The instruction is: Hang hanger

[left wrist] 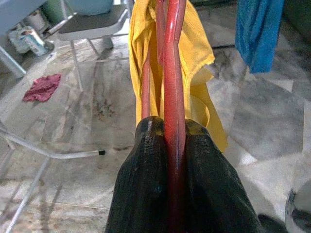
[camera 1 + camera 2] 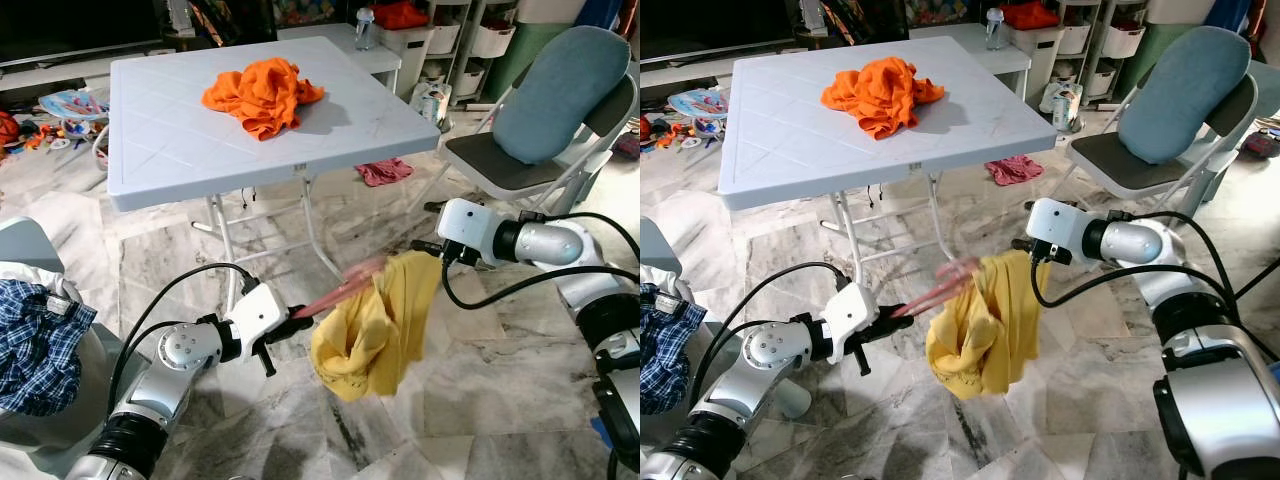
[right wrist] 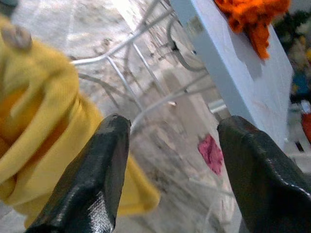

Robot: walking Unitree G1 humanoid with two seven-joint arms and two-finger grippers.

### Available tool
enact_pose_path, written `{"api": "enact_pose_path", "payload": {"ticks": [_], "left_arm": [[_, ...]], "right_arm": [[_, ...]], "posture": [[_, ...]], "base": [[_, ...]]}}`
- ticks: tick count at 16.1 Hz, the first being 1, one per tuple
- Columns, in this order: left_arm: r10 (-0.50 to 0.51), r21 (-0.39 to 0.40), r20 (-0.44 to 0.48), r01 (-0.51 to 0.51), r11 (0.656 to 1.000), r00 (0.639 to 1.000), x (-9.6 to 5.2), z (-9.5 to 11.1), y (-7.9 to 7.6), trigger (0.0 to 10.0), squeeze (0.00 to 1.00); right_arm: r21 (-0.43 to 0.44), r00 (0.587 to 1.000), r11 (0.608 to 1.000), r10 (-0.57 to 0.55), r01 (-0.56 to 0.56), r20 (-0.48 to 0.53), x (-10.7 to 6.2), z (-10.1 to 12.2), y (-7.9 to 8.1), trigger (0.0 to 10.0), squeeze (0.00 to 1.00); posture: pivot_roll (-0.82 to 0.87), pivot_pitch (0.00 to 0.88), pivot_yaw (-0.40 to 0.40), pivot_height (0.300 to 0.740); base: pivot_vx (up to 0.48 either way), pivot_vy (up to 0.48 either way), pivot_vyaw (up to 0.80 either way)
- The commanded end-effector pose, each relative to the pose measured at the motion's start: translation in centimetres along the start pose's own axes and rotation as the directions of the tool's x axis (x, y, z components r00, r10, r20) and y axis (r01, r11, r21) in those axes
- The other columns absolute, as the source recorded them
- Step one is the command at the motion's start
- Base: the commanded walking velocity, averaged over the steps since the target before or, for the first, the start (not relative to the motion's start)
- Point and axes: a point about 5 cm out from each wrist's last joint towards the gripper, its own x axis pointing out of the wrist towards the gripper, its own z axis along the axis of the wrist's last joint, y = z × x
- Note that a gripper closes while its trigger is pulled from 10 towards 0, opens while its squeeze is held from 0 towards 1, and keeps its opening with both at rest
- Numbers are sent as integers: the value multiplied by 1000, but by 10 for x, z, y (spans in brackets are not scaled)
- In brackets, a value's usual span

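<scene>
A red hanger (image 2: 338, 287) carries a yellow shirt (image 2: 382, 322) that hangs bunched over the marble floor. My left gripper (image 2: 296, 318) is shut on the hanger's end; in the left wrist view the red bars (image 1: 174, 73) run out from between the two black fingers (image 1: 146, 184), with the yellow shirt (image 1: 197, 48) draped beyond. My right gripper (image 2: 432, 248) stands open at the shirt's upper right edge. In the right wrist view its fingers (image 3: 92, 184) are spread wide, with the yellow cloth (image 3: 34, 102) just beside one of them and nothing held.
A white folding table (image 2: 180, 140) with an orange garment (image 2: 262, 93) stands ahead. To the right is a folding chair (image 2: 500, 160) with a blue-grey cushion (image 2: 560, 90). A pink cloth (image 2: 385, 171) lies on the floor. A plaid garment (image 2: 35, 340) lies at my left.
</scene>
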Motion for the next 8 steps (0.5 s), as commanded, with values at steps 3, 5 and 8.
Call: {"api": "enact_pose_path", "payload": {"ticks": [3, 5, 8], "left_arm": [[115, -83, 72, -108, 991, 991, 2, 14, 10, 0, 0], [167, -155, 93, -152, 976, 982, 3, 17, 15, 0, 0], [218, -216, 119, -189, 958, 969, 5, 26, 21, 0, 0]], "right_arm": [[6, 993, 995, -95, 96, -66, 0, -4, -9, 10000, 1000], [32, 985, 988, -147, 150, -93, -3, -7, -15, 10000, 1000], [194, 968, 950, -224, 243, -117, -5, -15, -16, 10000, 1000]], "posture": [[-76, 0, -41, 740], [-75, 0, -40, 740], [-79, 0, -28, 740]], "base": [[0, 0, 0], [0, 0, 0], [0, 0, 0]]}}
